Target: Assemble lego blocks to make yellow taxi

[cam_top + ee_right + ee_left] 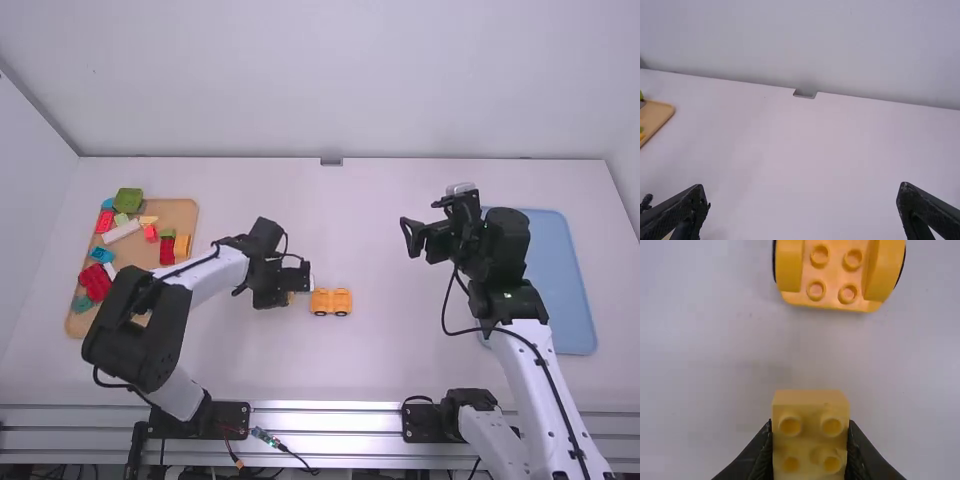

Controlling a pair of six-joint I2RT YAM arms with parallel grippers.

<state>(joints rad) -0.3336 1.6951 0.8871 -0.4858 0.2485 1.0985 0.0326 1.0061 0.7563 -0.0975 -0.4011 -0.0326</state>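
Note:
My left gripper (294,284) is low over the table just left of the orange-yellow car base (331,302), which stands on its wheels. In the left wrist view my left gripper (810,450) is shut on a yellow block (810,407) with studs showing, held apart from the studded car base (832,272). My right gripper (412,238) is raised over the right half of the table; in the right wrist view the right gripper (802,202) stands open with nothing between its fingers.
A wooden tray (184,208) at the left holds several loose blocks in red, green, blue, white and yellow, partly behind the left arm. A blue tray (562,285) lies at the right, partly behind the right arm.

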